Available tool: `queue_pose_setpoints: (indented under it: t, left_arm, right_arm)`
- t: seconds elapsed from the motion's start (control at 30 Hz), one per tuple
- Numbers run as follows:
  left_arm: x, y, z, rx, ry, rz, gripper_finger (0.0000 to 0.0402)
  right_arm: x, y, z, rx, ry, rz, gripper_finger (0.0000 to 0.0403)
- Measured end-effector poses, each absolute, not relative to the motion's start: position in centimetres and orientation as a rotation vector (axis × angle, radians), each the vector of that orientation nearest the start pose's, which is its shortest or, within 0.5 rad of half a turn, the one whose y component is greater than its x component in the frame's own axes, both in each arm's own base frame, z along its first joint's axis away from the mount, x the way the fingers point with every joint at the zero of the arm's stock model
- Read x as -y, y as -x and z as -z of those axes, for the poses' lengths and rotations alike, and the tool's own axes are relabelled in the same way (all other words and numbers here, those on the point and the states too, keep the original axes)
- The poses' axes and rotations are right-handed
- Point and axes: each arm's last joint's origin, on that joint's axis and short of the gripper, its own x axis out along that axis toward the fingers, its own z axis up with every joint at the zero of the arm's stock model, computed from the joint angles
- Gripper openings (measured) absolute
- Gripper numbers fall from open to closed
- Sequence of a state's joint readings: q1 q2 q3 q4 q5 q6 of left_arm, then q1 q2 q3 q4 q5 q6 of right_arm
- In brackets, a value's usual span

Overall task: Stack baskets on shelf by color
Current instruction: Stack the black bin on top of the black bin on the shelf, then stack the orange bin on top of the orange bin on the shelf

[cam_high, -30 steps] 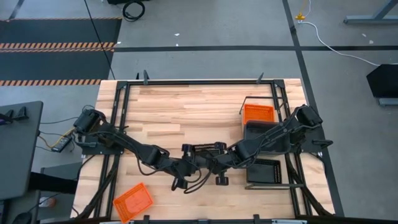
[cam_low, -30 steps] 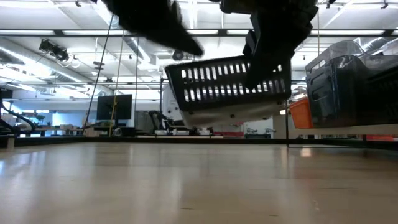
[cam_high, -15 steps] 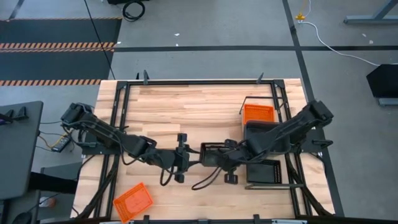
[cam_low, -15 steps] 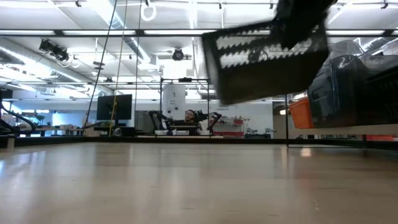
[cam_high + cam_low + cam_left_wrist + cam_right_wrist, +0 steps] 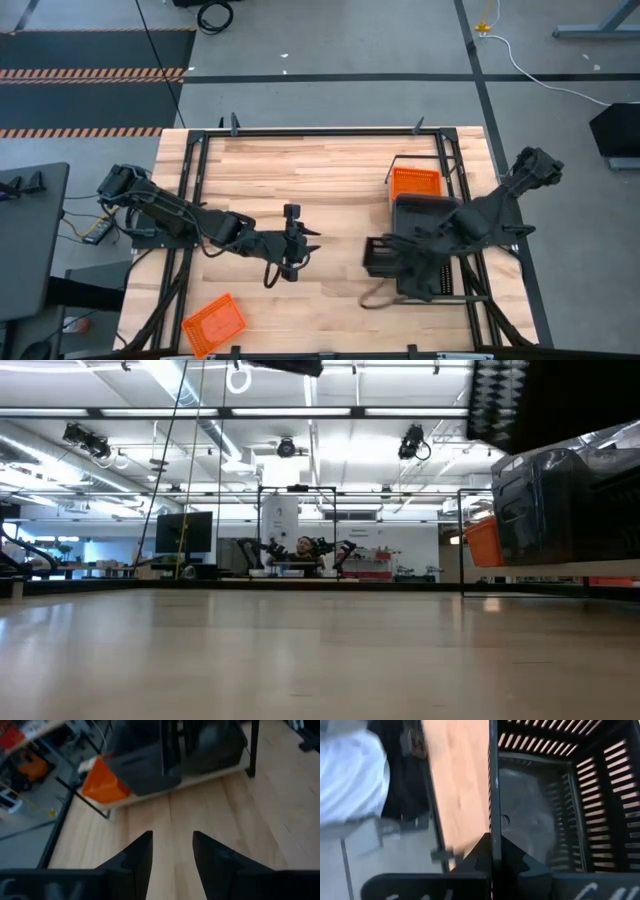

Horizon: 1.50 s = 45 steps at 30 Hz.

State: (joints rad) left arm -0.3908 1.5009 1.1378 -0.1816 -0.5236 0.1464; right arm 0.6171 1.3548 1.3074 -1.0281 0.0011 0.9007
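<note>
Right gripper [image 5: 492, 852] is clamped on the rim of a black slatted basket [image 5: 402, 268], carrying it just over the shelf [image 5: 470, 285] end that already holds another black basket [image 5: 432, 278]. Only the wrist camera shows that pinch; from above the fingers are lost in dark plastic. The low camera catches the raised basket [image 5: 520, 405] over the grey stack [image 5: 560, 495]. Left gripper [image 5: 305, 242] hangs empty, fingers [image 5: 137, 857] parted, well clear. One orange basket [image 5: 213, 323] lies to the left of it, near the table edge.
</note>
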Motion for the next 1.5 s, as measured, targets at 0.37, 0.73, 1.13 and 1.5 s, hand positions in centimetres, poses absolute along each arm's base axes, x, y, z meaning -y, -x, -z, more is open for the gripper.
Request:
queue_pose_setpoints:
  t: [0.37, 0.73, 1.13, 1.5]
  left_arm:
    - [13.2, -29.9, -28.1, -0.563, -0.336, -0.052, 0.0142]
    - [13.9, -29.5, -28.1, -0.556, -0.274, -0.063, 0.0133]
    - [14.0, -29.5, -28.1, -0.552, -0.244, -0.079, 0.013]
    - [14.6, -29.2, -28.0, -0.555, -0.243, -0.062, 0.013]
  right_arm:
    - [-17.9, -16.0, -33.1, -1.15, -0.28, -0.099, 0.0015]
    - [-19.5, -12.2, -30.7, -1.251, -0.266, 0.066, 0.0017]
    - [-20.6, -11.7, -28.1, -1.259, -0.219, 0.131, 0.0033]
    - [-20.5, -11.8, -28.0, -1.221, -0.311, 0.213, 0.013]
